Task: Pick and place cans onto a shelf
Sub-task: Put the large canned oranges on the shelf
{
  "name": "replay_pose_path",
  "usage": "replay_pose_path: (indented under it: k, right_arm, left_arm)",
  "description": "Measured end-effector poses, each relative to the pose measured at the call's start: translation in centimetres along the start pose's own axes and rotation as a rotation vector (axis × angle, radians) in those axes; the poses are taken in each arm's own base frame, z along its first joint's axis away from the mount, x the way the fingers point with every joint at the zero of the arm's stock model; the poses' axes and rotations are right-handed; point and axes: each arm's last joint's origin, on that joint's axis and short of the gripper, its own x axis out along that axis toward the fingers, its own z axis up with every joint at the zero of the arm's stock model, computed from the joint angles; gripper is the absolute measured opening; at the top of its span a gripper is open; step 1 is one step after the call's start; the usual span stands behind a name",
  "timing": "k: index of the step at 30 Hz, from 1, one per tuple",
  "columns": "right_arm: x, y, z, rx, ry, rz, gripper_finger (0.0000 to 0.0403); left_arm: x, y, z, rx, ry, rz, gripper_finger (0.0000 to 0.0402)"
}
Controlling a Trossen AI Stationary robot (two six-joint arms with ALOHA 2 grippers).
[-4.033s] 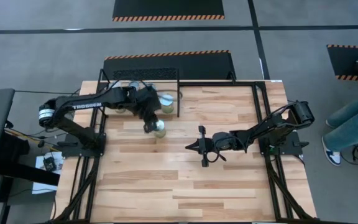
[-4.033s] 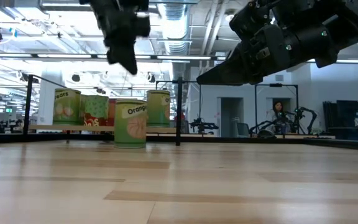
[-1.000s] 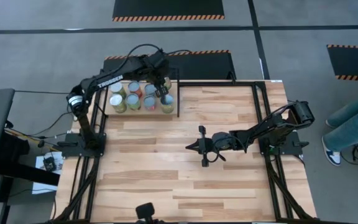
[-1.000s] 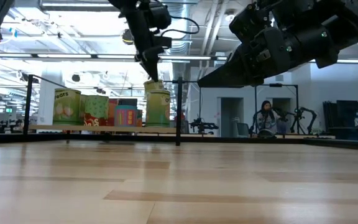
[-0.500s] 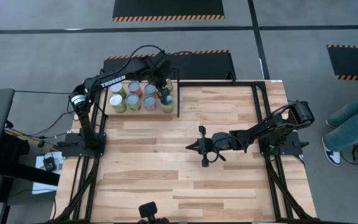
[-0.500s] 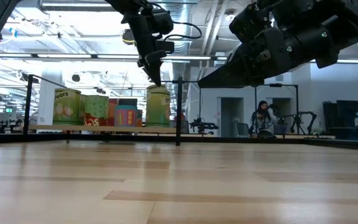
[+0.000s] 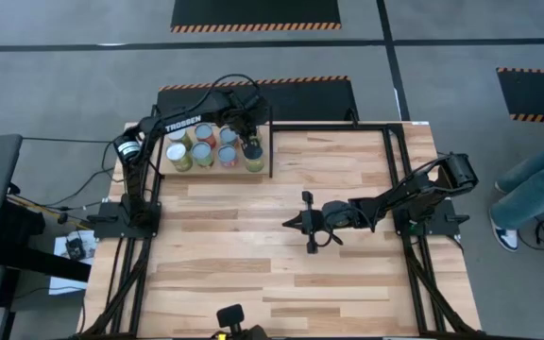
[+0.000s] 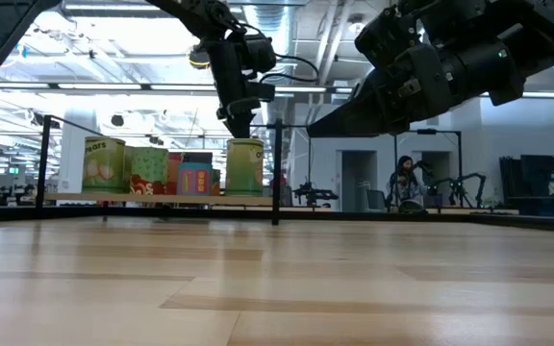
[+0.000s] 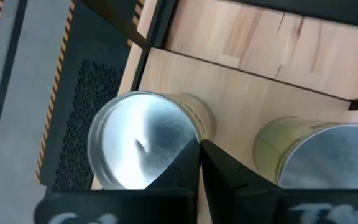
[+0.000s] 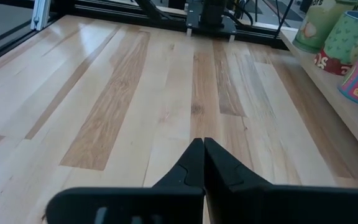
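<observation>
Left arm: extended to the far side, left gripper point(image 7: 251, 144) pointing down, fingers point(image 9: 219, 167) closed together. Right arm: reaching toward centre, right gripper point(image 7: 307, 224) level, fingers point(image 10: 219, 165) closed.

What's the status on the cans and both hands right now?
Left hand shut, empty, above the corner can. Right hand shut, parked over mid-table. Cans all on the shelf. Nothing in the way.

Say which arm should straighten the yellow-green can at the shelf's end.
Left: its shut gripper hangs directly over that yellow-green tin can on the small black-railed wooden shelf. The right gripper waits mid-table, shut.
</observation>
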Motion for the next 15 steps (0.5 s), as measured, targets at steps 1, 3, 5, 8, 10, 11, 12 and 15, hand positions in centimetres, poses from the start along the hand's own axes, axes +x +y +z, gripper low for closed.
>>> replay_pose_path:
  k: [1, 3, 5, 8, 10, 11, 12, 15]
  right_arm:
    - [0.0, 0.0, 0.0, 0.0, 0.0, 0.0, 0.0014]
    - [0.0, 0.0, 0.0, 0.0, 0.0, 0.0, 0.0014]
    - [0.0, 0.0, 0.0, 0.0, 0.0, 0.0, 0.0015]
    - [0.0, 0.0, 0.0, 0.0, 0.0, 0.0, 0.0016]
    - [0.0, 0.0, 0.01, 0.0, -0.001, 0.0, 0.0016]
    - [0.0, 0.0, 0.01, 0.0, -0.001, 0.0, 0.0015]
    - [0.0, 0.0, 0.01, 0.0, -0.001, 0.0, 0.0015]
    - [0.0, 0.0, 0.01, 0.0, -0.001, 0.0, 0.0014]
  left_arm:
    - [0.0, 0.01, 0.03, 0.0, -0.003, 0.001, 0.0]
    - [0.0, 0.01, 0.04, -0.001, -0.005, 0.001, 0.0]
    - [0.0, -0.01, -0.02, -0.001, 0.002, -0.001, 0.0]
    - [0.0, 0.0, 0.01, -0.004, -0.001, 0.0, 0.0]
    - [-0.01, -0.02, 0.1, -0.005, -0.009, 0.002, 0.0]
    - [-0.02, -0.07, 0.14, -0.004, -0.012, 0.002, 0.0001]
    - [-0.02, -0.13, 0.16, -0.002, -0.012, 0.001, 0.0003]
    - [-0.05, -0.25, 0.2, 0.0, -0.013, 0.0, 0.0011]
